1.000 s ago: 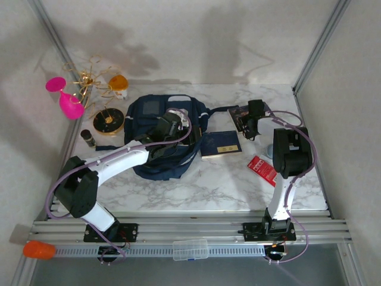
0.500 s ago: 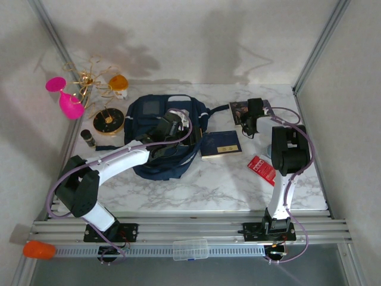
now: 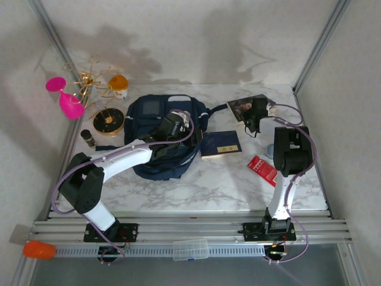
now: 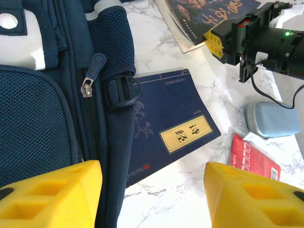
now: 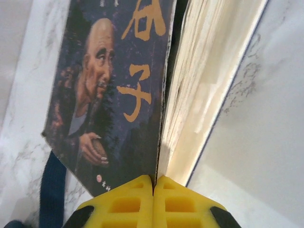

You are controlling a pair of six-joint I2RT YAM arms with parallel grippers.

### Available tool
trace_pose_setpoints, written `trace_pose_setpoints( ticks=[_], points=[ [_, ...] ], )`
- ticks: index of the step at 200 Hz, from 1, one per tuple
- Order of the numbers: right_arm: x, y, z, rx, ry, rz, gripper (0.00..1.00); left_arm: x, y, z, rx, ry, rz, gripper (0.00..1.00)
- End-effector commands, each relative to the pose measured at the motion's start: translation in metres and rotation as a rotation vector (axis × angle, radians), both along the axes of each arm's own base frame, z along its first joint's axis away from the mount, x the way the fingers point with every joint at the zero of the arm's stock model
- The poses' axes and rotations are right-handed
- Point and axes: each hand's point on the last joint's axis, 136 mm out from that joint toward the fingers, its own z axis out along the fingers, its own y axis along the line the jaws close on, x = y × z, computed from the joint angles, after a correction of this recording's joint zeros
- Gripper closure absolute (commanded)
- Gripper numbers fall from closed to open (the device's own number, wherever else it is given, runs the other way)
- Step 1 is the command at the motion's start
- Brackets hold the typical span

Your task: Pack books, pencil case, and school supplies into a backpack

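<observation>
We see a white marble surface (image 3: 196,190) walled in pale panels (image 3: 178,42). Right of the backpack (image 3: 156,113), the right pincer (image 5: 153,190) is clenched on the dark glossy book (image 5: 104,85) — its cover parted from the pages; above the backpack, the left pincer (image 4: 152,199) gapes, released.

Too small to read from above: print on the red packet (image 3: 262,168). Cut off at left wrist view's upper edge: dark glossy book (image 4: 199,19). Partly hidden by the left arm (image 3: 119,159): backpack (image 3: 149,110).
</observation>
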Motion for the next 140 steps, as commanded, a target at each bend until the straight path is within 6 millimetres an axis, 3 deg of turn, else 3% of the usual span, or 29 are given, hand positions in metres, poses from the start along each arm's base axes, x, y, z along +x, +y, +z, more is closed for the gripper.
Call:
trace_pose_setpoints(
  ticks=[1,21,42,69,123,140],
  points=[
    [0.004,-0.008,0.040,0.002,-0.132,0.076,1.00,0.008,-0.001,0.015,-0.045,-0.013,0.009,0.42],
    [0.005,-0.009,0.063,0.106,-0.215,0.164,1.00,0.010,0.001,0.020,-0.073,-0.016,0.026,0.41],
    [0.003,-0.025,0.091,0.202,-0.264,0.193,1.00,0.012,0.004,0.022,-0.089,-0.006,0.041,0.41],
    [-0.013,-0.030,0.125,0.220,-0.282,0.252,1.00,0.013,0.010,0.026,-0.112,-0.004,0.075,0.41],
    [-0.070,-0.009,0.155,0.342,-0.268,0.392,1.00,0.009,0.021,0.024,-0.173,0.017,0.131,0.41],
    [-0.083,-0.003,0.154,0.343,-0.241,0.423,1.00,0.008,0.024,0.024,-0.175,0.016,0.141,0.41]
  ],
)
